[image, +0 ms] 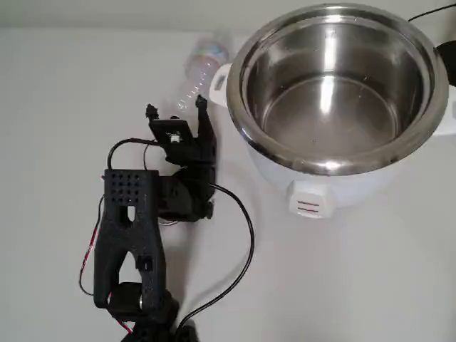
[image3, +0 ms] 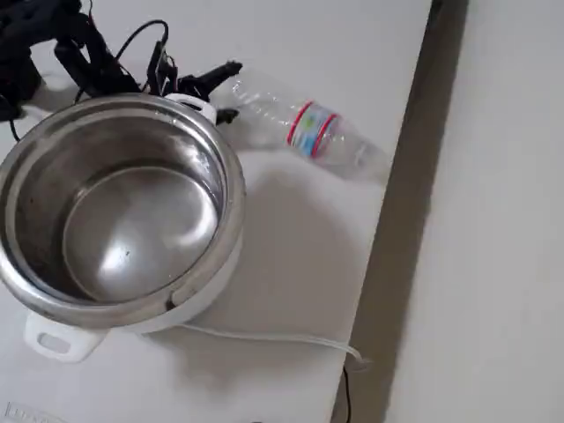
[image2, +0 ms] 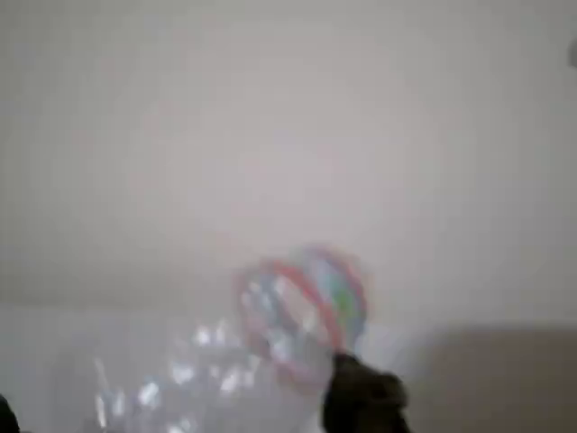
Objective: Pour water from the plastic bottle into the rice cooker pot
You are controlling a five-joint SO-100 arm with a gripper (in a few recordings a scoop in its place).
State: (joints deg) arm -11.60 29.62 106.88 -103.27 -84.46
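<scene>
Overhead view, read from its left: bare white table [image: 50, 107] lies open on the left side and along the bottom right, then comes the one black arm [image: 139, 235] reaching up from the bottom edge, its gripper [image: 176, 110] set at the lower end of the one plastic bottle [image: 198, 71]. The bottle lies on its side, slanting up and right toward the far table edge, just beside the cooker's white side handle. To the right stands the one rice cooker pot [image: 335, 153], shiny steel in a white body with the front switch facing down the picture; it runs off the top and right edges. The two black fingers sit either side of the bottle's end, but the clear plastic hides the contact, so I cannot tell whether they grip it or merely bracket it. Wrist view is blurred: the bottle [image2: 297, 316] fills the lower middle with its coloured band, one dark fingertip [image2: 361, 397] below it, pale wall behind. Fixed view, unlike the others, shows the table's right edge close beyond the bottle [image3: 308, 132], and a thin white cable [image3: 273, 337] trailing from the pot [image3: 115, 211] toward that edge. Water inside the bottle is too faint to make out.
</scene>
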